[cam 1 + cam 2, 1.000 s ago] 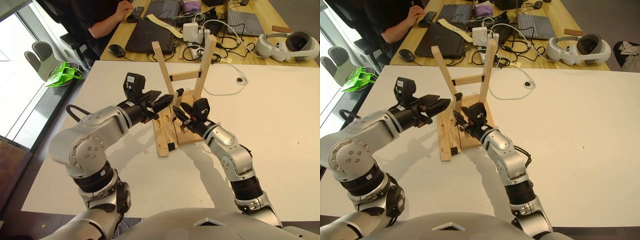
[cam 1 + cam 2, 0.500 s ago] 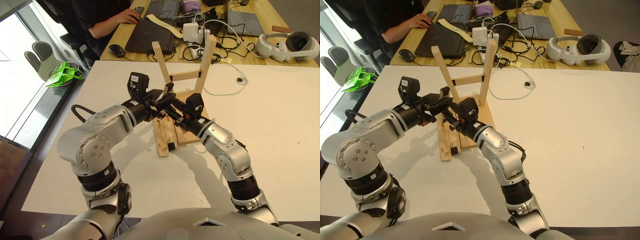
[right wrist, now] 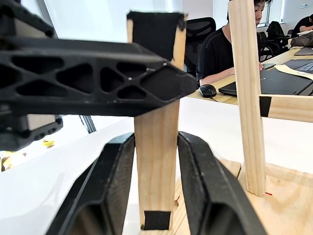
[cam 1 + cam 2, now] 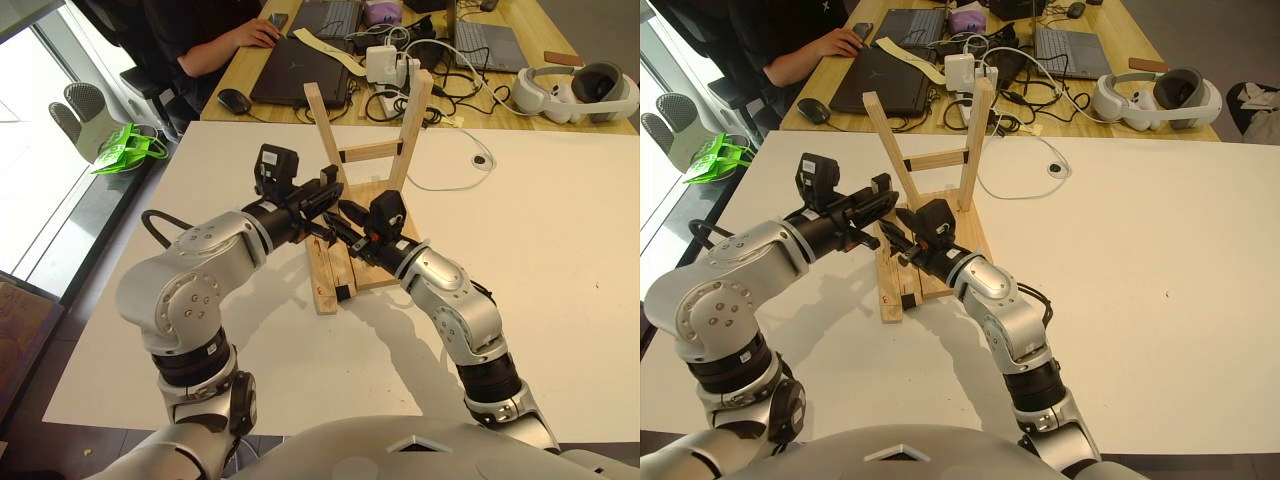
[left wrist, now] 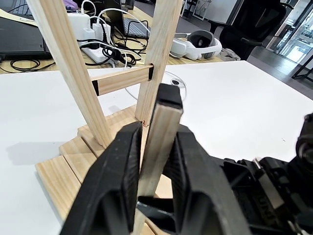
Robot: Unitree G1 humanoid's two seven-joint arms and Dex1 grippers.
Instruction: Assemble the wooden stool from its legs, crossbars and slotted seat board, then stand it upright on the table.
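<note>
Fingers (image 5: 122,166) of left gripper (image 5: 159,132) and right gripper (image 3: 156,139) clamp one crossbar (image 5: 165,107).

Office with laptops (image 4: 300,78), headset (image 4: 577,92)

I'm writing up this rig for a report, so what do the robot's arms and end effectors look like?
The left arm and right arm have rounded silver-grey shells with black joint rings. A black cable loops beside the left elbow. The left end effector and right end effector are black, two-fingered; the left's fingers have triangular lattice cut-outs.
</note>
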